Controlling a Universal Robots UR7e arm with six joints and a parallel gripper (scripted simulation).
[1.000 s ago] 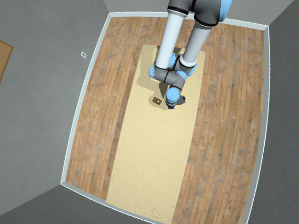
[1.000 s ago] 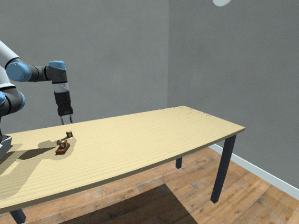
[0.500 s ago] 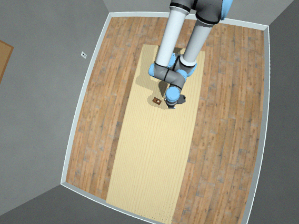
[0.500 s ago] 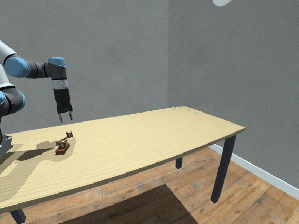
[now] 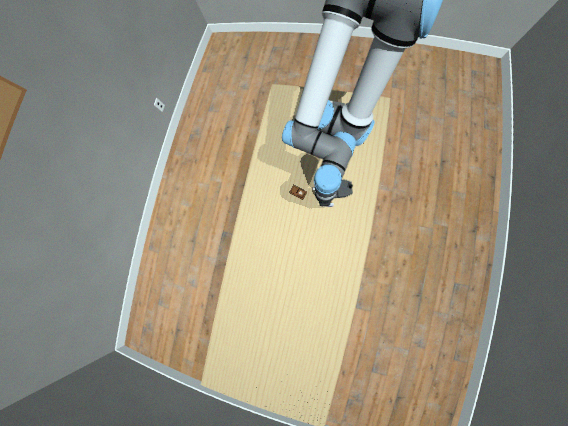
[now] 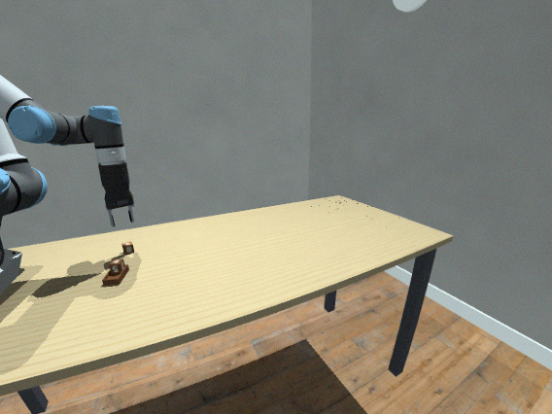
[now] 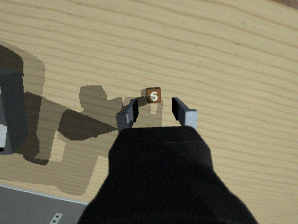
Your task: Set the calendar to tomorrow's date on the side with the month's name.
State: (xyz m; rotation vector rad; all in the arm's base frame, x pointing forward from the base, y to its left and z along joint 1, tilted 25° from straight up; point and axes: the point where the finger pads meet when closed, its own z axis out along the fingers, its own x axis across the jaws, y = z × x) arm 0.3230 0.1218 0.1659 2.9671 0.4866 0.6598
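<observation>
The gripper (image 5: 326, 204) (image 6: 121, 224) (image 7: 154, 105) is hanging over the table (image 5: 285, 280) (image 6: 233, 258) (image 7: 235, 75) with its fingers spread wide and nothing between them. One cube (image 6: 127, 248) (image 7: 153, 95) is standing on the table top beyond the tray (image 6: 115, 278), as the exterior view is showing it, just beside the tray but apart from it. The second cube (image 6: 116, 266) is sitting at the tray, showing what looks like a 5 on one side; whether it is resting flat on the tray's floor is not being settled at this size.

The governing relation is as follows. In the wrist view the loose cube is lying ahead of the fingertips and below them, near the middle of the gap though slightly toward the finger on the picture's left. Its upper face is carrying a 6 (or a 9, depending on which way up one is reading it). Its sides are appearing roughly square to the fingers, so a straight grasp is probably calling for a small forward shift and a descent, with little turning. An off-centre descent is risking a finger landing on the cube's edge.

Compared with a second ago, we see the black two-finger gripper with pale metal fingers (image 5: 325, 203) (image 6: 121, 224) slightly higher above the pale wooden table (image 5: 295, 280) (image 6: 253, 258) (image 7: 235, 75), towards the end of its top where the arm stands. The light-blue round cap above the wrist (image 5: 328, 178) (image 6: 105, 114) has risen with it, as has the larger light-blue joint cover (image 6: 32, 124) nearer the table's arm-side short edge. We find most of that lift in the earlier half-second; since then we can make out hardly any shift.
</observation>
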